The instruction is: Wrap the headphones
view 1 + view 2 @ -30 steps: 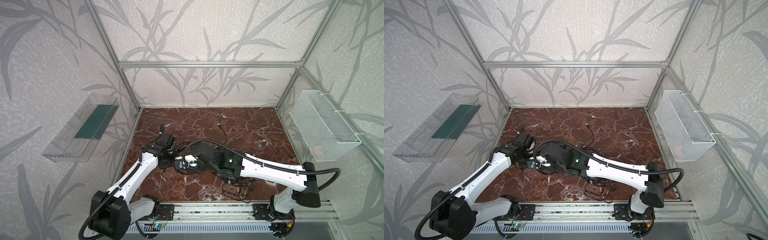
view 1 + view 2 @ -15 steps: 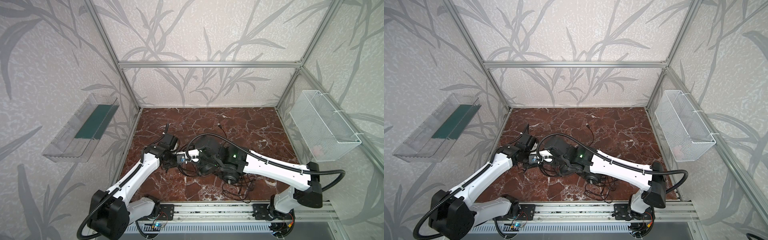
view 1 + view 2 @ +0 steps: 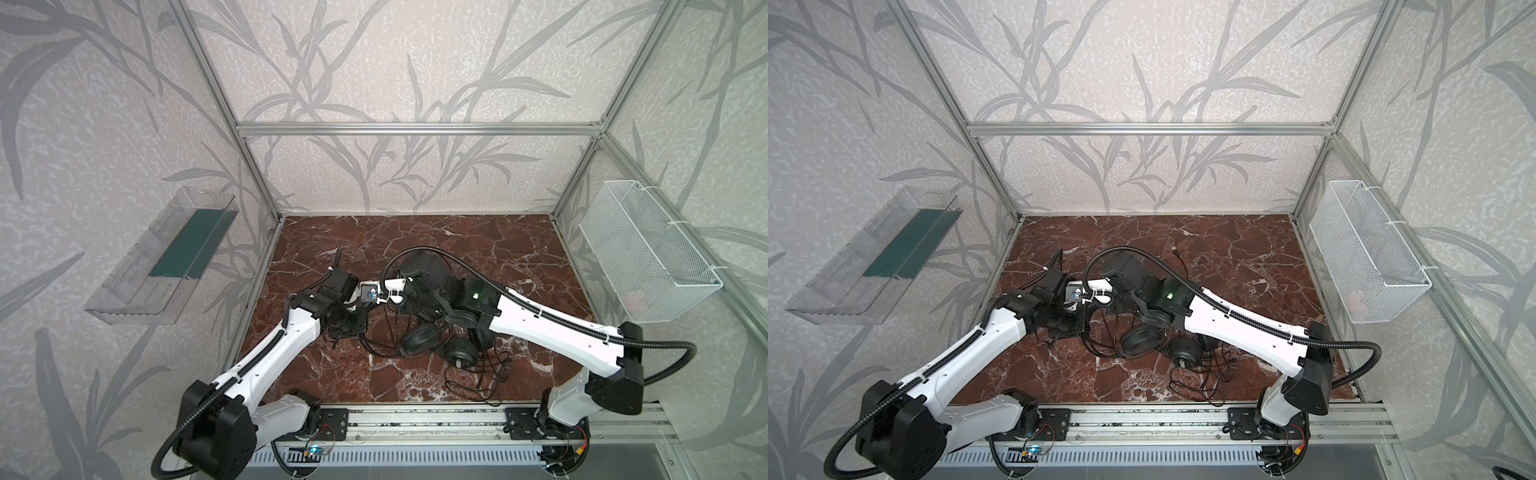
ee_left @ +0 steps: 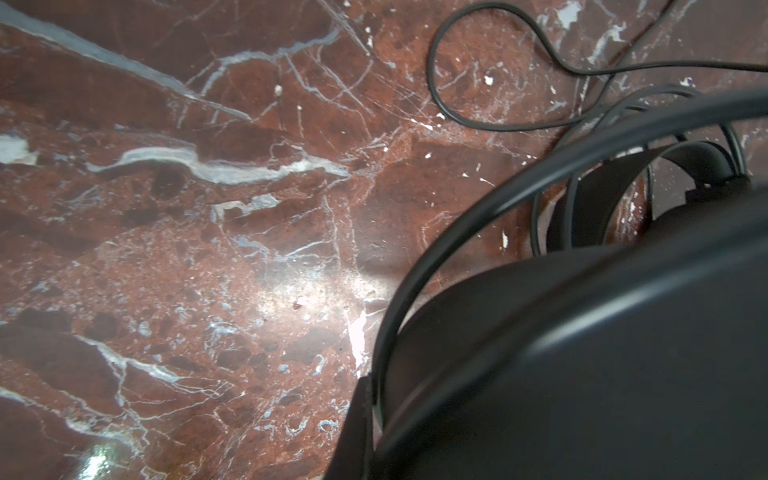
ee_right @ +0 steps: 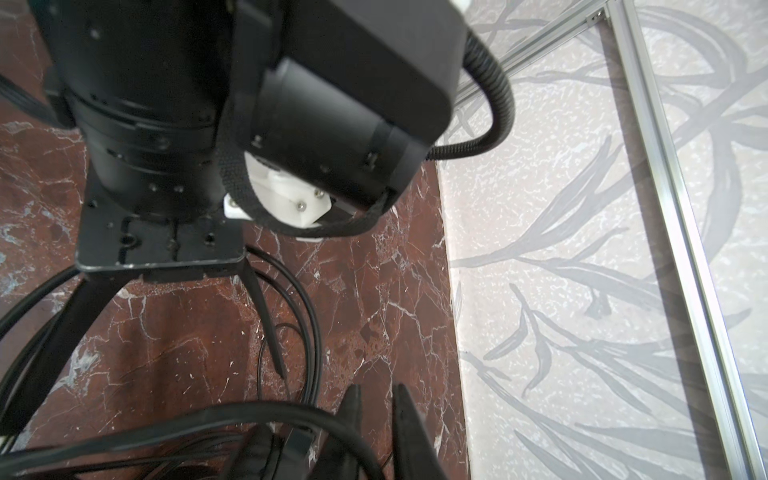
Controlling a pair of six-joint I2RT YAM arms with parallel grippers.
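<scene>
The headphones (image 3: 419,340) lay in a black tangle on the red marble tabletop (image 3: 457,237), front of centre, their loose cable (image 3: 473,384) looping toward the front rail (image 3: 415,419). The left gripper (image 4: 376,395) was spread wide open. The right gripper (image 5: 378,388), reaching across to the left arm (image 5: 145,104), showed a narrow gap between its jaws, marble visible through it. A green light (image 3: 475,296) glowed on the right arm (image 3: 552,328).
</scene>
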